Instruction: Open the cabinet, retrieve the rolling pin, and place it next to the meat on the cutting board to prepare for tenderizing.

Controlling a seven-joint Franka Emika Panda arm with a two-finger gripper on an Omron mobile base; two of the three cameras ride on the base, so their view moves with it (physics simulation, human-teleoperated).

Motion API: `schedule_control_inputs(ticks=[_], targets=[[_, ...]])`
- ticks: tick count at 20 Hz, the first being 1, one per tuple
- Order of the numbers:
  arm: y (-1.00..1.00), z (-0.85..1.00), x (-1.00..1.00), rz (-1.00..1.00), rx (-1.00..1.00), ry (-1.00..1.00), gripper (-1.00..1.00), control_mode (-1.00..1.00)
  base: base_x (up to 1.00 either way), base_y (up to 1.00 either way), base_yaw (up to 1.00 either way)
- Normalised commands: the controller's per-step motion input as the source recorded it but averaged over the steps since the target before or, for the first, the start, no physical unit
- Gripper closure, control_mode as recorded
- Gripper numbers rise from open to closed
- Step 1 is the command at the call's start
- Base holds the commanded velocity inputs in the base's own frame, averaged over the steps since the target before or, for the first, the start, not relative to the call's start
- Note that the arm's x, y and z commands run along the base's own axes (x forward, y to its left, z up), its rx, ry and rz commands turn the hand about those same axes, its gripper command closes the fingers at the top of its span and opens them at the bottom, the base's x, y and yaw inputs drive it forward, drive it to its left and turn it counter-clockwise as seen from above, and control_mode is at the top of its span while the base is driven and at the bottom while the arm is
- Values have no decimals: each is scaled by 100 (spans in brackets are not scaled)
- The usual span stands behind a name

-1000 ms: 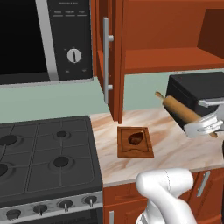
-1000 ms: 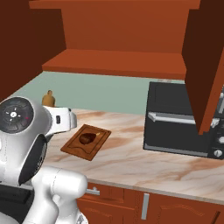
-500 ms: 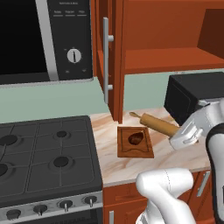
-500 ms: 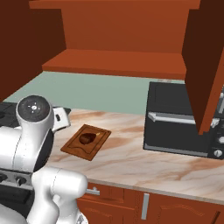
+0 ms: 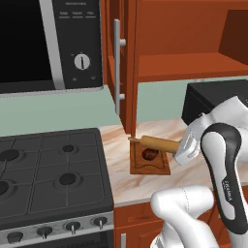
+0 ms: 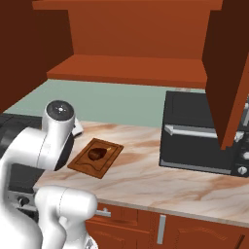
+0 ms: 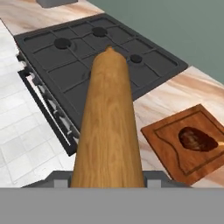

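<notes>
A: The marbled counter (image 5: pixel 145 181) is stretching from the black stove (image 5: pixel 48 169) toward the dark toaster oven (image 6: pixel 199 133), and the cutting board (image 5: pixel 150 161) is lying flat on it just beside the stove.

B: And the meat (image 5: pixel 150 154)?

A: It is sitting on the cutting board, near its middle, a small dark lump.

B: Where is the rolling pin (image 5: pixel 157 143)?

A: It is hanging in the air over the far edge of the cutting board, roughly level, its thin handle pointing toward the stove. It is not touching the board or the meat.

B: What is carrying it?

A: The gripper (image 5: pixel 186 147) is clasping the rolling pin at the end away from the stove; in the hand view the pin (image 7: pixel 109 127) is running straight out from between the fingers.

B: And the cabinet (image 5: pixel 184 43)?

A: It is standing open above the cutting board, its left door (image 5: pixel 121 63) swung out edge-on with the grey bar handle (image 5: pixel 116 68) showing, its right door (image 6: pixel 228 68) hanging out over the toaster oven.
</notes>
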Motion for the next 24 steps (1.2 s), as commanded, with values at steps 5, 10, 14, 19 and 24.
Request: schedule_control_inputs(ticks=[5,10,14,19,24], targets=[[0,-38,32,16,-2,0,100,-100,0,0,0],[0,-29,28,13,0,-1,100,-100,0,0,0],[-10,-24,27,5,-1,-1,100,-100,0,0,0],[-17,-26,28,0,-2,-1,100,-100,0,0,0],[-18,-28,23,0,-3,-3,100,-100,0,0,0]])
